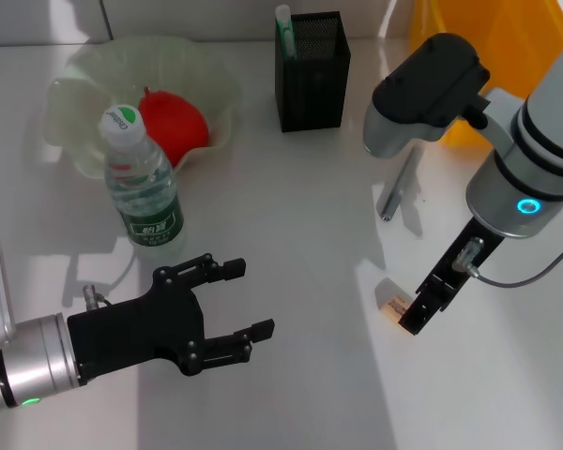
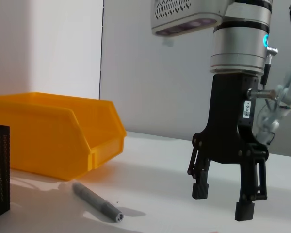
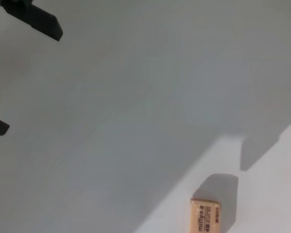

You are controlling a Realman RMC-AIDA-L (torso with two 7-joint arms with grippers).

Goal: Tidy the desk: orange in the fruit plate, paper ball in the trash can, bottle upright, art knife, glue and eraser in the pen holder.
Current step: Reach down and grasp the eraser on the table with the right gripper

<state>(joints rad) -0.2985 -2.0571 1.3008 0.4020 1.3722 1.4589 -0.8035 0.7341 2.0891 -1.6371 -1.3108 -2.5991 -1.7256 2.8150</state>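
My right gripper (image 1: 418,314) hangs open just above the table, right beside the tan eraser (image 1: 392,305) (image 3: 206,216); in the left wrist view it (image 2: 222,201) holds nothing. Behind it lies the grey art knife (image 1: 398,190) (image 2: 96,201). The black mesh pen holder (image 1: 311,70) holds the green-capped glue (image 1: 283,26). The reddish orange (image 1: 174,127) sits in the green fruit plate (image 1: 84,84). The bottle (image 1: 144,183) stands upright before the plate. My left gripper (image 1: 251,298) is open low at the front left. Paper ball and trash can are out of view.
A yellow bin (image 1: 488,37) (image 2: 53,131) stands at the back right, behind the art knife. The left gripper's fingers (image 3: 39,18) show far off in the right wrist view. White table lies between both grippers.
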